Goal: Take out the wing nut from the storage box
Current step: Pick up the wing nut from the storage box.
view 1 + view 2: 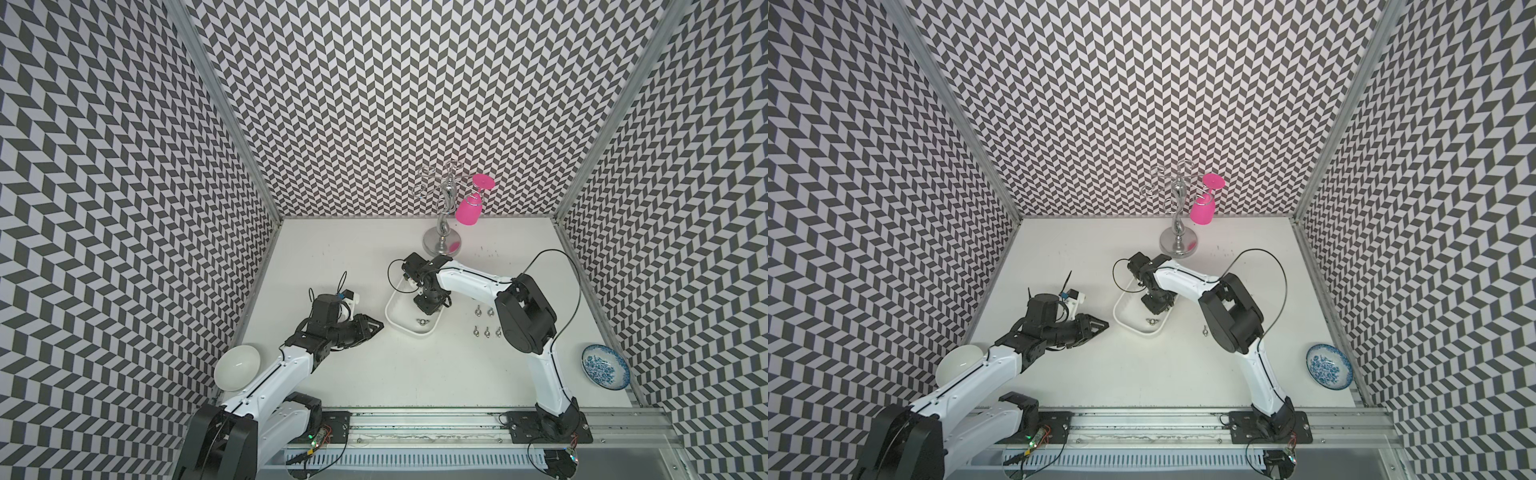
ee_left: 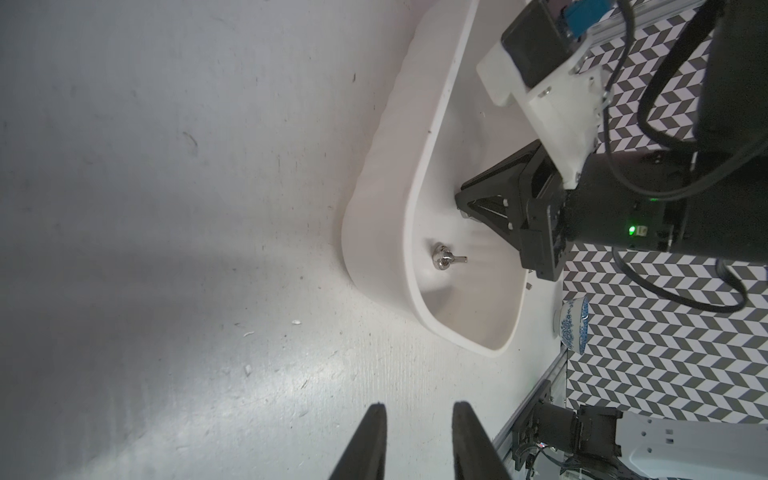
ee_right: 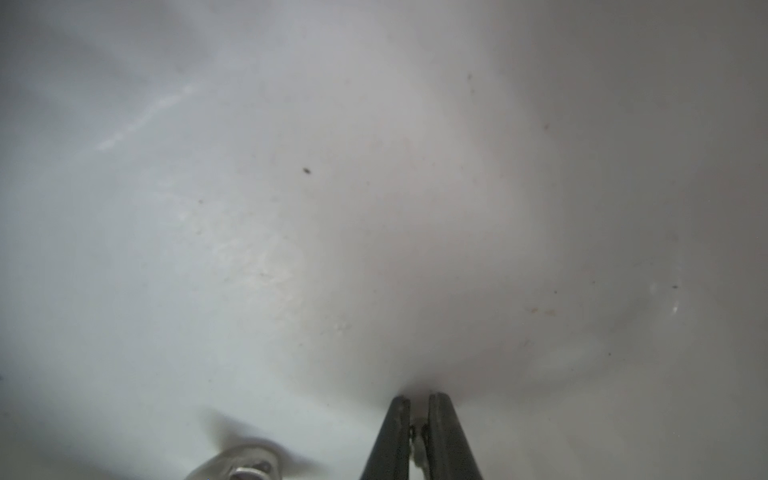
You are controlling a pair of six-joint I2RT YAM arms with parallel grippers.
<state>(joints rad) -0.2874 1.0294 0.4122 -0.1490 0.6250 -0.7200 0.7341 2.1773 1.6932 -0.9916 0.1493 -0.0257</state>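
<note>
The shallow white plastic storage box (image 1: 401,311) with rounded corners lies on the white tabletop (image 1: 374,382) just below the middle of the frame in both top views. One small silver metal wing nut (image 1: 422,321) rests on its floor, near the rim closest to the bottom of the frame. The right tool (image 3: 419,399) is down inside the box, its black fingers drawn almost together with only a thin slit between them. The right wrist view shows the nut blurred beside those fingers, outside the slit, and whether anything is pinched there cannot be told. From above, the right arm's black wrist and white camera mount (image 1: 409,280) cover the far part of the box. The left tool (image 2: 419,405) is over bare tabletop just left of the box, its fingers partly apart and holding nothing. Right of the box, five loose wing nuts (image 1: 486,331) lie in two short rows close beside the right arm's dark elbow. Above the box in the frame, a silver metal stemware stand (image 1: 442,243) carries a pink glass (image 1: 467,212) hanging upside down. A plain white round bowl (image 1: 237,368) sits at lower left, partly behind the left arm, and a blue-patterned white bowl (image 1: 604,368) at lower right. Black-and-white chevron walls (image 1: 374,104) close three sides. A green light (image 2: 631,230) glows on the right wrist; any lettering is too small to read.
</note>
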